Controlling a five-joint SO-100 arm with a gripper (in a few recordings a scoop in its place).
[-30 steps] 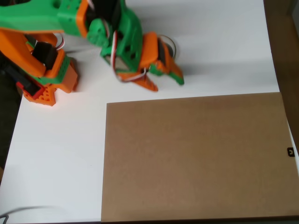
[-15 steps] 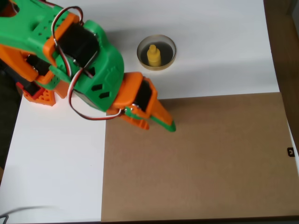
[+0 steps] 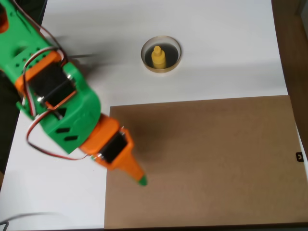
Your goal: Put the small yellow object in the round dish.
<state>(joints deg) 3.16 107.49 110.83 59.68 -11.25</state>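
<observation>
The small yellow object stands upright inside the round dish, a cream-rimmed dish with a dark inside, on the white table near the top centre of the overhead view. My green and orange gripper is far from it, down over the left part of the brown board, raised toward the camera. Its fingers are partly open, with nothing between them.
A large brown board covers the lower right of the white table. The arm's body fills the left side. A dark strip runs along the right edge.
The arm swung away from the dish, down and left across the board's corner. The dish with the yellow object, hidden under the gripper a second ago, is uncovered.
</observation>
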